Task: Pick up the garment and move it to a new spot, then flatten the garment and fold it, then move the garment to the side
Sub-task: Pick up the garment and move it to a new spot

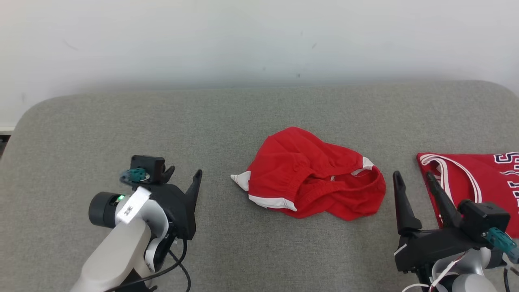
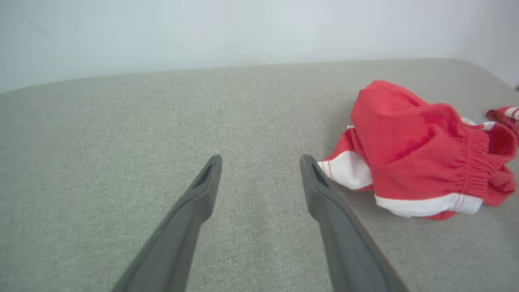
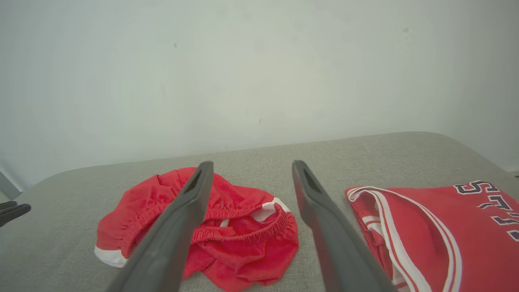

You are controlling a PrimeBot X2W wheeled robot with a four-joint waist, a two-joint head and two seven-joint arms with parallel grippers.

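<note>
Head view: crumpled red fabric shorts with white trim (image 1: 314, 174) lie on the grey upholstered surface (image 1: 121, 121) between both grippers, touching neither. The left gripper (image 2: 260, 159) is spread and empty, and so is the right gripper (image 1: 413, 174), with a flat red jersey (image 1: 478, 178) just to its right.

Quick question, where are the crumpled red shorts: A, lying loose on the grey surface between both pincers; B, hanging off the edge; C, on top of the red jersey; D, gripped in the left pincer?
A: the red shorts lie on the grey surface between the left pincer and right pincer, both open and empty, apart from the jersey.
</note>
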